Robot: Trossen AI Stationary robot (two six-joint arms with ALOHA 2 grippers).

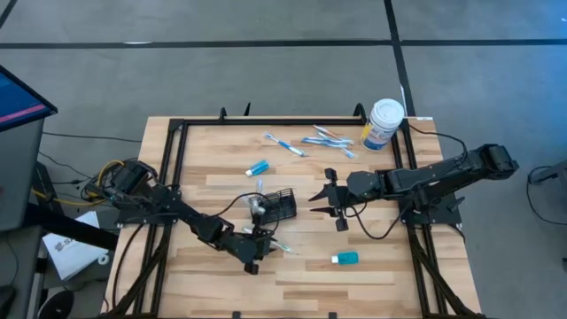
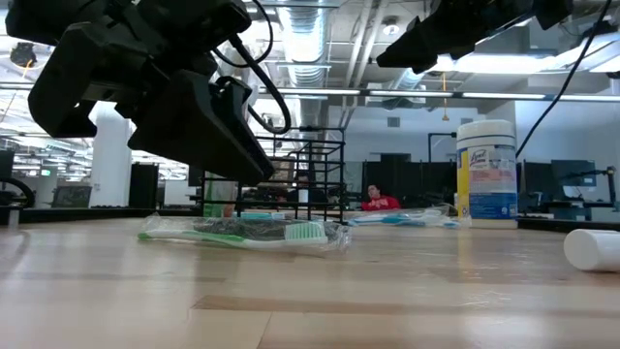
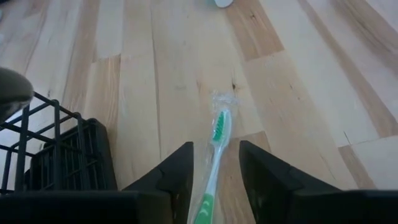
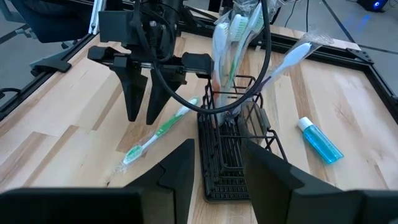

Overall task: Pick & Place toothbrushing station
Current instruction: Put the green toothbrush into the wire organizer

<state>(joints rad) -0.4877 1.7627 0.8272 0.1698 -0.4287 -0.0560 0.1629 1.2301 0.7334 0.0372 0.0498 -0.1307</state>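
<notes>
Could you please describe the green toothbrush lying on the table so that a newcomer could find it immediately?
Start at the black wire holder near the middle of the wooden table. Right beside it, under the left gripper, lies the green toothbrush flat in clear wrapping. The other wrapped brushes either stand in the holder or lie far off by the white canister.

Left end effector low near front, fingers apart; right end effector mid-table, fingers apart.
</notes>
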